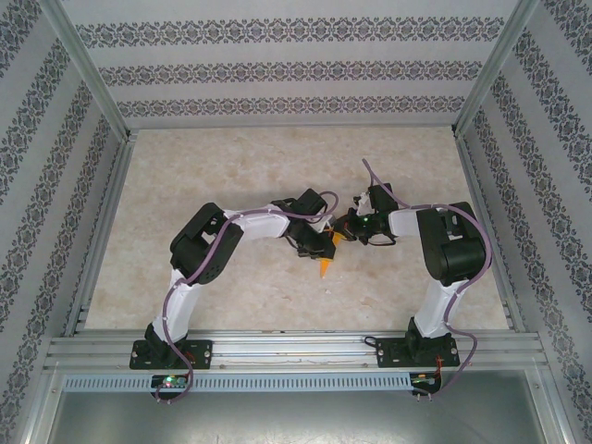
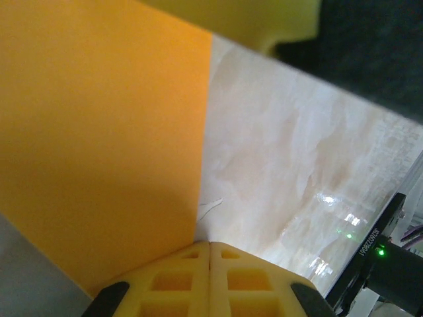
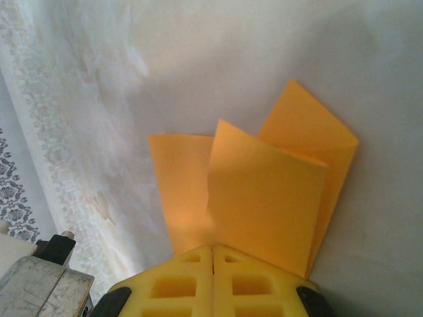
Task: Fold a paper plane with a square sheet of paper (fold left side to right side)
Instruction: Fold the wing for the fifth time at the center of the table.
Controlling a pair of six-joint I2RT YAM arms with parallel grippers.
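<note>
Working over the middle of the marbled table (image 1: 231, 176). Partly folded orange paper sheet (image 3: 264, 191) there, pinched between both arms, pointed end toward the bases. Likely very light, thin and floppy, quick to crease, easy to tear if pulled two ways — calls for slack, not tension. Best taken at an edge or over stacked layers, not mid-panel. Left gripper (image 2: 210, 264) pressed together on one edge of the sheet; right gripper (image 3: 213, 264) clamped on the layered end — pads meeting flush.
</note>
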